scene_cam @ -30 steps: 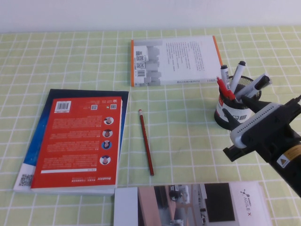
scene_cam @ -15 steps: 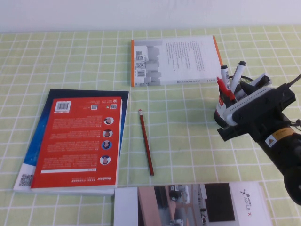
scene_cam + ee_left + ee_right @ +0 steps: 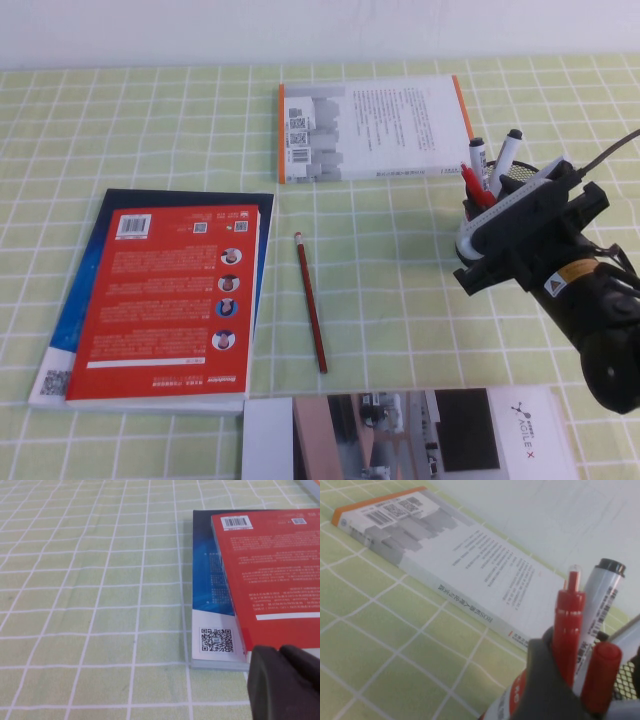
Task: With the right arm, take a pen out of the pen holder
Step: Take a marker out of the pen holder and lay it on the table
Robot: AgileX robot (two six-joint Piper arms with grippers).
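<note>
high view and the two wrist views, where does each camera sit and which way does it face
High view: raised on the robot's side, angled down at the table; only the right arm shows, its right hand open at the pen holder.
Left wrist view: on the left arm, low, facing the red book's corner; left hand shows near it.
Right wrist view: on the right arm, facing red pens and white book; one finger shows.
Shared: high and right wrist views both show that white book.

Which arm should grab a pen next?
Right: the right end effector is open at the pen holder, among the pens. The left end effector sits far off by the stacked books.
</note>
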